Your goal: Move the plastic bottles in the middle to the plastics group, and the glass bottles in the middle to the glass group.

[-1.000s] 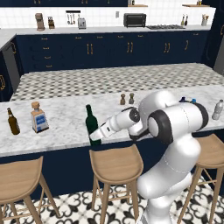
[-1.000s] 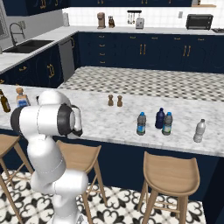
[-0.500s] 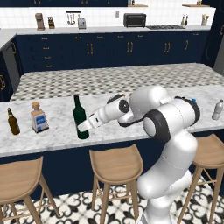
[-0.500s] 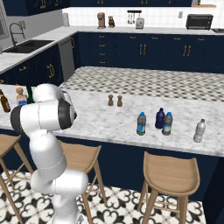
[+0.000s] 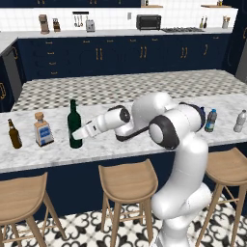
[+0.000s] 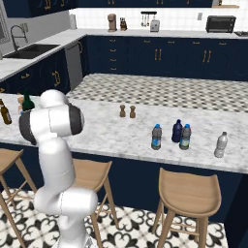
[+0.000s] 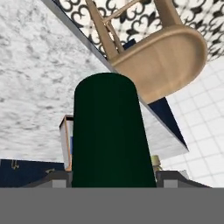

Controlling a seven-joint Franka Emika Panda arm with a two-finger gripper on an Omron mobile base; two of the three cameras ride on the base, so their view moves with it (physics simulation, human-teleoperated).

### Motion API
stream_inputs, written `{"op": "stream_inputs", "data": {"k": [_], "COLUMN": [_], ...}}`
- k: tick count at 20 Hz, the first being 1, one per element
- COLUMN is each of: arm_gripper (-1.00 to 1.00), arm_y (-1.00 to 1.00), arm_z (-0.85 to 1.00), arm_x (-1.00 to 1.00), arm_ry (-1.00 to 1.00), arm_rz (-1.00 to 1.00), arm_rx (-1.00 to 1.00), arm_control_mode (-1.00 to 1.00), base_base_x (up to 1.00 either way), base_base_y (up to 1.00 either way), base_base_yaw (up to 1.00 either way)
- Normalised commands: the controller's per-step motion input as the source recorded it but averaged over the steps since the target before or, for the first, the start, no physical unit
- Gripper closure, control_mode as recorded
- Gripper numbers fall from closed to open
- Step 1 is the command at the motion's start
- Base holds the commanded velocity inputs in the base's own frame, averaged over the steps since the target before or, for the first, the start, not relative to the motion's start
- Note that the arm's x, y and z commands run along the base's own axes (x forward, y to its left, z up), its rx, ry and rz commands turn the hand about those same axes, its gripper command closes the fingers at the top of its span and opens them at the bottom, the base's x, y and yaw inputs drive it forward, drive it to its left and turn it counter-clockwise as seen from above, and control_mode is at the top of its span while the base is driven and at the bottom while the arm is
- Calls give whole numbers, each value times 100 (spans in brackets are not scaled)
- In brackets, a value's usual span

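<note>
My gripper (image 5: 77, 137) is shut on the lower body of the tall dark-green wine bottle (image 5: 74, 123), which is held upright in the air above the counter's left end. In the hand view the green bottle (image 7: 111, 135) rises between my fingertips (image 7: 53, 179). Just left of it are the squat square clear bottle (image 5: 43, 130) with tan stopper and the brown beer bottle (image 5: 14, 134). Two small blue-labelled water bottles (image 6: 156, 137) (image 6: 185, 137) stand far right, around the dark-blue bottle (image 6: 177, 131). The greyish clear bottle (image 6: 220, 145) is further right.
Two small shakers (image 6: 127, 111) stand mid-counter. Wooden stools (image 5: 128, 181) line the front of the marble counter (image 5: 120, 149). The square bottle (image 7: 66, 142) shows close behind the green one in the hand view, with a stool seat (image 7: 166, 57) beyond the counter edge.
The arm has carried the green wine bottle leftward along the counter, from near the middle to just right of the square clear bottle. The other bottles have not moved.
</note>
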Motion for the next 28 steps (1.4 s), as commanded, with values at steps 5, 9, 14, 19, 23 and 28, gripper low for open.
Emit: {"op": "stream_inputs", "data": {"k": [5, 9, 14, 19, 23, 28], "arm_gripper": [100, 100, 100, 100, 100, 100], "arm_y": [-7, 0, 0, 0, 0, 0], "arm_z": [-27, 0, -4, -13, -26, -31], "arm_x": [59, 62, 63, 73, 68, 53], "arm_ry": [7, -1, 0, 0, 2, 13], "arm_rz": [35, 29, 26, 22, 20, 20], "arm_rx": [0, 10, 15, 9, 5, 1], "arm_control_mode": [-100, -100, -100, -100, -100, -100], "base_base_x": [0, 0, 0, 0, 0, 0], "base_base_y": [0, 0, 0, 0, 0, 0], "base_base_yaw": [0, 0, 0, 0, 0, 0]}}
